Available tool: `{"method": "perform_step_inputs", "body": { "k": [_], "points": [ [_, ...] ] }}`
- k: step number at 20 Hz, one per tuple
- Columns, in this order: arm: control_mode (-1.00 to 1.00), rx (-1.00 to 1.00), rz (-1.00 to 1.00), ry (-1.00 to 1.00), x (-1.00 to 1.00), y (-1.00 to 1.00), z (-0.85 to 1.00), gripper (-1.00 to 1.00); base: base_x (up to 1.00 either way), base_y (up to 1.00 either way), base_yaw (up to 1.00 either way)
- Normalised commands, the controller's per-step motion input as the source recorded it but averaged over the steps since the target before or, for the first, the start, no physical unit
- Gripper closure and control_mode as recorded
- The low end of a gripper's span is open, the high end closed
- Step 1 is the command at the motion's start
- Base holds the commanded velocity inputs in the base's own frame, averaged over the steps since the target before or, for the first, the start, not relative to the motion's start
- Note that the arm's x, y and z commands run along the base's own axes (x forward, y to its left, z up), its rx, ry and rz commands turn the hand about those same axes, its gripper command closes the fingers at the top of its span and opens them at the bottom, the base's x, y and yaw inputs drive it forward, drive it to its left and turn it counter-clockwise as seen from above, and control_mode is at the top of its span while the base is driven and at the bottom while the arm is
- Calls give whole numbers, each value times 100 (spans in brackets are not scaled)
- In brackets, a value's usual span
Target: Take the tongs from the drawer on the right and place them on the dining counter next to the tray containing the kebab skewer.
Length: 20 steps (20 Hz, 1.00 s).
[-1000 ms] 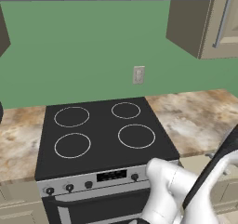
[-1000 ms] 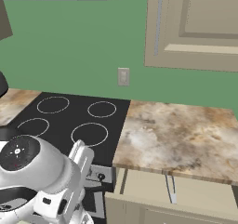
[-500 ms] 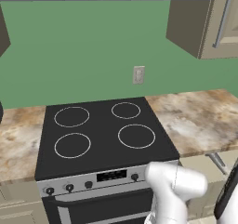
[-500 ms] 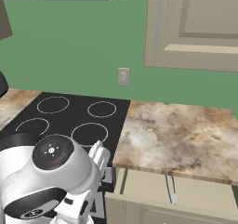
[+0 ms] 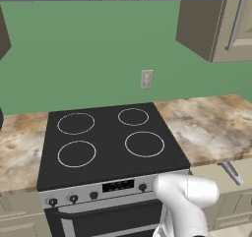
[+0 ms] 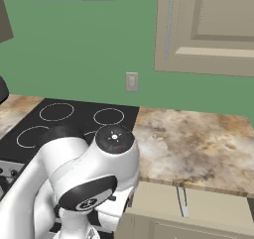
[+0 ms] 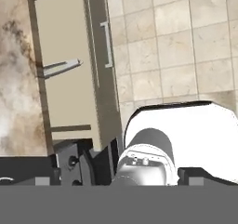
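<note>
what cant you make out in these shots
- Tongs: hand view shows them in the open drawer, their far end cut off under the worktop.
- Drawer front: right base view, cut off at the bottom of the picture.
- Stove knob markings: left base view, too small.
- Hand: open or shut is not visible.

tongs (image 7: 58, 68) in open drawer (image 7: 69, 79) — right of stove (image 5: 110, 147)

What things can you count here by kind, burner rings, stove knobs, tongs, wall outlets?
Burner rings: 4
Stove knobs: 4 visible
Tongs: 1, in the open drawer
Wall outlets: 1
Total: 10
</note>
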Motion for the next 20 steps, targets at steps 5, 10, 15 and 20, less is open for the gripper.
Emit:
{"method": "perform_step_inputs", "body": {
  "k": [5, 10, 15, 20],
  "points": [
    [-100, 4, 1, 23, 41, -25, -4, -100, 0, 0, 0],
    [-100, 0, 2, 18, 32, -23, -16, -100, 0, 0, 0],
    [-100, 0, 1, 11, 42, -20, -10, -100, 0, 0, 0],
    [-100, -6, 1, 10, 35, -21, -53, -100, 0, 0, 0]
  ]
}}
